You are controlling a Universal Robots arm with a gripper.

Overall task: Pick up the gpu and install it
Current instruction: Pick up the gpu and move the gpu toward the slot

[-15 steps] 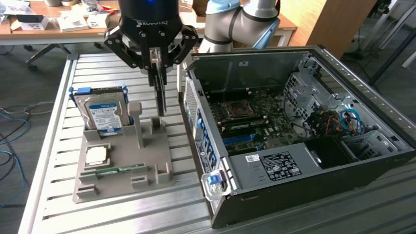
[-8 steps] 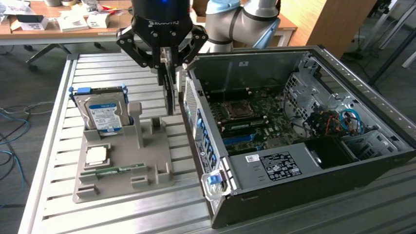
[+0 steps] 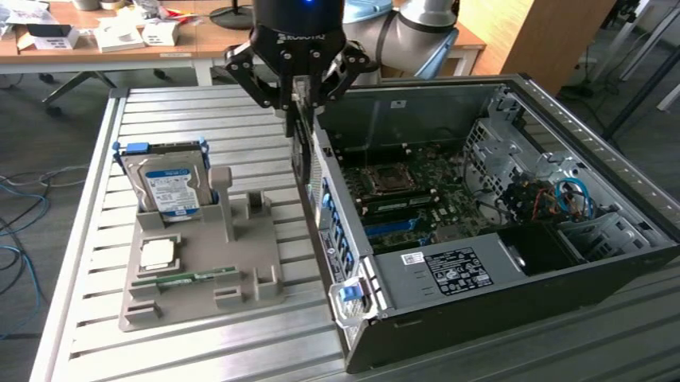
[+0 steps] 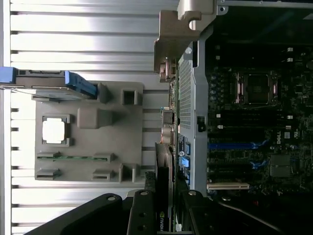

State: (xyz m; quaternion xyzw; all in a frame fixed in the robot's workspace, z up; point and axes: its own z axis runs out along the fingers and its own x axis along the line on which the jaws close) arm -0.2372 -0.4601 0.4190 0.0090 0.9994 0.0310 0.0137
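**A:** Exterior view first. What's in hand?

**B:** Item 1: gripper (image 3: 301, 102), clamped on the gpu (image 3: 302, 147). The card hangs edge-on below the fingers, over the gap between the grey holder (image 3: 191, 301) and the near wall of the open case (image 3: 457, 334). It is lifted clear of the holder, so I'd judge the pick-up done and the install not done.

**A:** Containers?

**B:** There are 2. The holder on the slatted table (image 3: 181, 111) keeps 3 parts: a hard drive (image 3: 168, 183) standing upright, a processor chip (image 3: 159, 255) flat in its pocket, and a memory stick (image 3: 197, 277) lying in a groove. Its upright posts beside the drive hold nothing. The case lies on its side, motherboard (image 3: 425, 183) exposed, with no card seated that I can make out.

**A:** Wrist view?

**B:** The same tally. The gripper (image 4: 165, 196) has a finger on each face of the gpu (image 4: 162, 164), which lines up just beside the case wall (image 4: 193, 98), on the holder's side of it. The holder (image 4: 98, 142) shows its drive (image 4: 49, 81), chip (image 4: 54, 131) and stick (image 4: 73, 157). On the motherboard (image 4: 254, 127) the blue slot (image 4: 234, 145) looks unoccupied.
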